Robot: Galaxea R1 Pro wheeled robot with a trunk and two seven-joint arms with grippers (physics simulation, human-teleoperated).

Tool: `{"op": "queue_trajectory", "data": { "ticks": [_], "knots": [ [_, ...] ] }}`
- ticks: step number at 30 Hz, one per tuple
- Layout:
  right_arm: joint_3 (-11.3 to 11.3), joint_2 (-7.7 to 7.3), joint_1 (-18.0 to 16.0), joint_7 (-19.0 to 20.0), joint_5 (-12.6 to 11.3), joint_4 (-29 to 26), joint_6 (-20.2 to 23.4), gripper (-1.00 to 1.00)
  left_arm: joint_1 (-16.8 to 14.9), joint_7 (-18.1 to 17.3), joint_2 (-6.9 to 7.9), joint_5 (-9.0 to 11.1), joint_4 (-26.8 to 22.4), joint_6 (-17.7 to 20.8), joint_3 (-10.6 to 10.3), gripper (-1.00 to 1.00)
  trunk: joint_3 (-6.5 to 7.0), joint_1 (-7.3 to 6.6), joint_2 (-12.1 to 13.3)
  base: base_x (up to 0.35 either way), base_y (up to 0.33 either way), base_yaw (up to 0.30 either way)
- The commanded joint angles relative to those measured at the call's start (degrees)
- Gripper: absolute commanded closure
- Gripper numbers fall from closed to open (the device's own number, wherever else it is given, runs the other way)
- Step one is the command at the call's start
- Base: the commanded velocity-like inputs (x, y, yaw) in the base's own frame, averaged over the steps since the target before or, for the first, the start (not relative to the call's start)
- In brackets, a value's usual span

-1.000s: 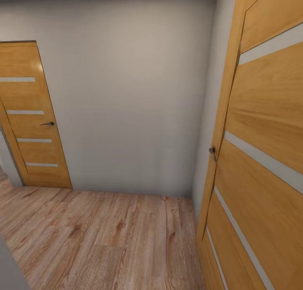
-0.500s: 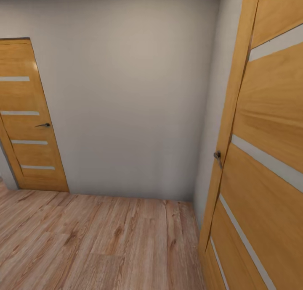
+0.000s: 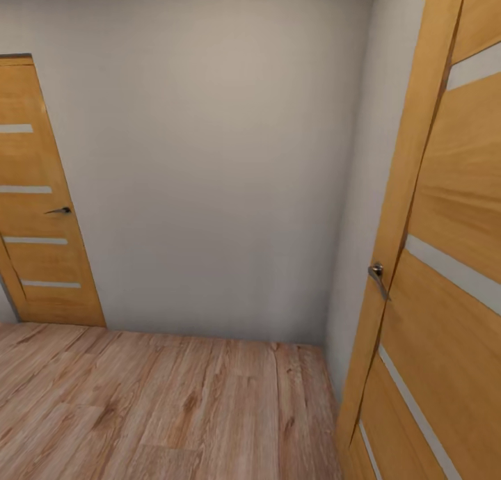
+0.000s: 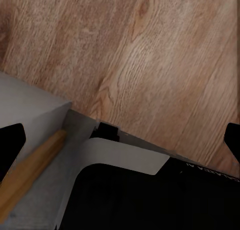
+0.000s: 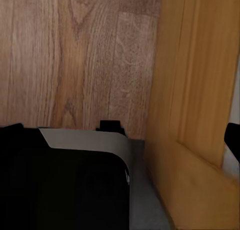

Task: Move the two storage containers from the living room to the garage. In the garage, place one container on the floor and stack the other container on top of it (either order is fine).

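The two storage containers are out of view. I am in a narrow passage with light wood plank flooring point(image 3: 174, 403), not concrete. In the left wrist view my left gripper point(image 4: 120, 140) is open, its dark fingertips point(image 4: 10, 142) spread wide over the planks and my own base, with nothing between them. In the right wrist view my right gripper point(image 5: 120, 135) is also open and empty, one fingertip point(image 5: 233, 140) close beside a tan wooden door point(image 5: 195, 90).
A plain white wall point(image 3: 209, 174) closes the passage straight ahead. A tan door with pale stripes and a handle point(image 3: 38, 202) is set at the far left. Another such door point(image 3: 445, 271) stands close on my right, its lever handle point(image 3: 377, 275) near me.
The whole head view has shifted: the wall ahead looks nearer, the left door has slid toward the left edge and the right door toward the right. The camera moved, not the things.
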Motion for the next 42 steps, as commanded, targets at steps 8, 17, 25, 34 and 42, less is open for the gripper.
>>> {"op": "queue_trajectory", "data": {
  "ticks": [8, 17, 25, 34, 42],
  "knots": [
    [0.49, 0.02, -0.09, -0.02, -0.51, 0.16, -0.32, -1.00, -0.04, 0.14, 0.00, 0.44, 0.01, -0.07, -0.48, -1.00, -0.07, 0.04, -0.04, 0.322, 0.000, 0.000],
    [0.49, 0.10, -0.07, -0.01, -0.51, 0.18, -0.26, -1.00, -0.04, 0.14, 0.00, 0.44, 0.00, 0.04, -0.48, -1.00, -0.07, 0.04, -0.04, 0.322, 0.000, 0.000],
    [0.43, 0.11, -0.09, -0.10, -0.57, 0.17, -0.32, -1.00, -0.04, 0.14, 0.00, 0.44, 0.00, 0.12, -0.47, -1.00, -0.07, 0.04, -0.04, 0.322, 0.035, 0.000],
    [0.35, 0.24, -0.08, -0.10, -0.59, 0.16, -0.32, -1.00, -0.04, 0.14, 0.00, 0.44, -0.01, 0.05, -0.47, -1.00, -0.07, 0.04, -0.04, 0.322, 0.103, 0.000],
    [0.30, 0.42, -0.10, -0.10, -0.68, 0.17, -0.31, -1.00, -0.04, 0.14, 0.05, 0.44, 0.00, 0.04, -0.47, -1.00, -0.07, 0.04, -0.04, 0.322, 0.109, 0.035]
  ]
}}
